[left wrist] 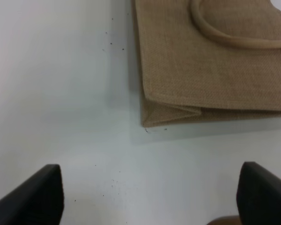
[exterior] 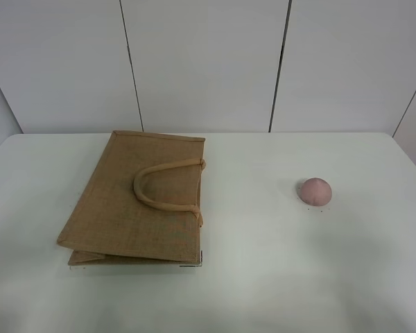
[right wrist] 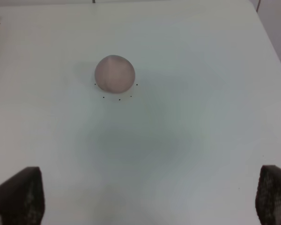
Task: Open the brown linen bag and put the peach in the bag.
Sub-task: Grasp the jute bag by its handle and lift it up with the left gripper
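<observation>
The brown linen bag (exterior: 135, 201) lies flat and closed on the white table (exterior: 263, 277), left of centre, its beige loop handle (exterior: 163, 187) resting on top. In the left wrist view its folded corner (left wrist: 201, 79) lies ahead of my left gripper (left wrist: 150, 197), which is open and empty, well apart from the bag. The peach (exterior: 316, 191) sits alone on the table at the right. In the right wrist view the peach (right wrist: 114, 73) lies ahead of my right gripper (right wrist: 150, 201), which is open and empty. Neither arm shows in the exterior high view.
White wall panels (exterior: 208, 62) stand behind the table's far edge. Bare table surface lies between the bag and the peach (exterior: 256, 208). The table's right edge (right wrist: 271, 42) runs well beyond the peach.
</observation>
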{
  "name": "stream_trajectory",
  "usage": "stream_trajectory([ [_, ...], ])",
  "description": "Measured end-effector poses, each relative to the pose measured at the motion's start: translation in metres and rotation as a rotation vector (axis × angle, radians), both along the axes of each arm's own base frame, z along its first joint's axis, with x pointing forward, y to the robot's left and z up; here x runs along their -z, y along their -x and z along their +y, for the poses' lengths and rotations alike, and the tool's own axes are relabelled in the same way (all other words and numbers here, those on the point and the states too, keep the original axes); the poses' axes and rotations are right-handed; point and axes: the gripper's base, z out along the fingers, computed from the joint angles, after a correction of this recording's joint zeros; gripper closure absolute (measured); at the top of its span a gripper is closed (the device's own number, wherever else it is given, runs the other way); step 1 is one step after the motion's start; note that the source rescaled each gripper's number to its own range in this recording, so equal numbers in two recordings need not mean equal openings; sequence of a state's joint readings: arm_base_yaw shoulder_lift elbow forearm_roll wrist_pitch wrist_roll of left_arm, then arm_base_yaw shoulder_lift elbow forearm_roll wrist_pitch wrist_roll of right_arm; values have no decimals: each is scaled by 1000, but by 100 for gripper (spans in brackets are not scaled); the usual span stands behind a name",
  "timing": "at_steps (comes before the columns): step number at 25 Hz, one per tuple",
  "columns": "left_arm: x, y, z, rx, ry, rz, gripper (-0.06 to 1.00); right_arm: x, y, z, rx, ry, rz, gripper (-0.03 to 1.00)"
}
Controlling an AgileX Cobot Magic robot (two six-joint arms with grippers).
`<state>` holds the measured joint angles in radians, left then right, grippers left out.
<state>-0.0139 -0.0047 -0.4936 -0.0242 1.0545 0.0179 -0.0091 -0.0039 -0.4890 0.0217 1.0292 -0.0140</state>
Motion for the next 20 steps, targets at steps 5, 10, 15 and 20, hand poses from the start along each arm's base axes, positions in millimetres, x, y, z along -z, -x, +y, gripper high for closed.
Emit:
stream_trajectory([
  [5,0,0,0,0,0,0,-6,0,0,0,0,0,0,-3],
  [10,-2,1,1,-1,-11,-7,-6,0,0,0,0,0,0,-3],
  [15,-26,-11,1,-4,-18,58,-6,0,0,0,0,0,0,-3],
  [20,-66,-63,1,-3,-24,231,-6,0,0,0,0,0,0,-3],
])
